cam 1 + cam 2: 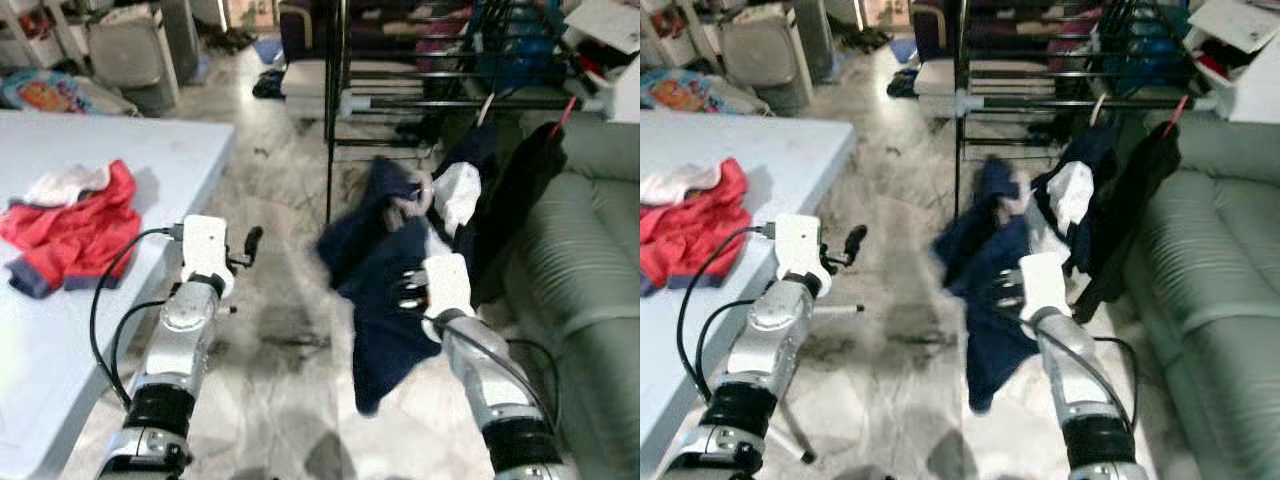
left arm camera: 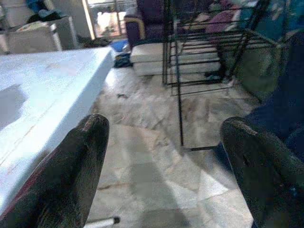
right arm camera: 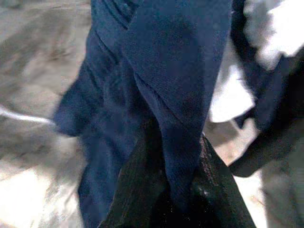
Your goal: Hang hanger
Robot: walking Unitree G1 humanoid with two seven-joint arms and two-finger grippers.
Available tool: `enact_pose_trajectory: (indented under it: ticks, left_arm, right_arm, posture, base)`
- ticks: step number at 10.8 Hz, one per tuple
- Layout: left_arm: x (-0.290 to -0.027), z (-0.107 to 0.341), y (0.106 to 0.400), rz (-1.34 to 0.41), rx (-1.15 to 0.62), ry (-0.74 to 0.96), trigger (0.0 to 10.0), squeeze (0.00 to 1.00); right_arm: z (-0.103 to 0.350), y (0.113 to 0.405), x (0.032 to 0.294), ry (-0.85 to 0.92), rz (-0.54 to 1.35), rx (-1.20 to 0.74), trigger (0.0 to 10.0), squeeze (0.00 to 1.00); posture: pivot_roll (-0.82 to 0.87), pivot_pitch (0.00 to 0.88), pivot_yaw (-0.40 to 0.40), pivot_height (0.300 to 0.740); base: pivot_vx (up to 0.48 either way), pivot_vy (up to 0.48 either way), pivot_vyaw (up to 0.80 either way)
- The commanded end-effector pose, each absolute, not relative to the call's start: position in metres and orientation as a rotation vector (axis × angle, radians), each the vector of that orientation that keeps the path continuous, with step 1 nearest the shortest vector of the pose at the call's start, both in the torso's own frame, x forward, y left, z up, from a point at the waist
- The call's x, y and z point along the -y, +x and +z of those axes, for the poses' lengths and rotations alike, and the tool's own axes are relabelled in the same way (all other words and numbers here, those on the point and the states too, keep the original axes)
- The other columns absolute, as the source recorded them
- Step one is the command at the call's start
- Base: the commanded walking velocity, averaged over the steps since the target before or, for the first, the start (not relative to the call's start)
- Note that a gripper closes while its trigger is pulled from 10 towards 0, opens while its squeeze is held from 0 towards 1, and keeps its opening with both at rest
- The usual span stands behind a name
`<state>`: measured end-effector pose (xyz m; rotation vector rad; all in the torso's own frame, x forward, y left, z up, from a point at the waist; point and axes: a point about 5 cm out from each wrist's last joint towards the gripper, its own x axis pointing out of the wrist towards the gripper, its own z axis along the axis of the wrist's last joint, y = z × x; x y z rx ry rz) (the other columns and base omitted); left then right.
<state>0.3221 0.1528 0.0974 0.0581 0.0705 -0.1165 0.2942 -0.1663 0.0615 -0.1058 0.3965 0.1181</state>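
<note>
The right end effector pinches a navy garment just below the drying rack. The rack's rail lies ahead and above. The left end effector hangs spread, empty.

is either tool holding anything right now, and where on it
The right tool is shut on the navy garment, pinching a fold of its cloth partway down. The left tool is open and holds nothing.
</note>
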Motion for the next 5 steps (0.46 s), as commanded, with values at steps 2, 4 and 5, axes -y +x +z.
enact_pose_trajectory:
  ticks: [2,4,5]
  left_arm:
    - [-0.1508,0.1033,0.3233,-0.127,-0.047,0.051,10.0,0.0]
    - [-0.1522,0.0983,0.3216,-0.131,-0.069,0.043,10.0,0.0]
    - [-0.1516,0.0982,0.3221,-0.132,-0.071,0.037,10.0,0.0]
  right_arm:
    - [0.0743,0.3046,0.1724,-0.074,0.067,-0.355,10.0,0.0]
    - [0.0753,0.3061,0.1719,-0.068,0.065,-0.355,10.0,0.0]
    - [0.0758,0.3076,0.171,-0.066,0.067,-0.357,10.0,0.0]
  posture:
    - [0.0,0.0,0.022,0.74]
    - [0.0,0.0,0.021,0.74]
    - [0.0,0.0,0.019,0.74]
  base:
    - [0.45,0.0,0.0]
    - [0.444,0.0,0.0]
    - [0.431,0.0,0.0]
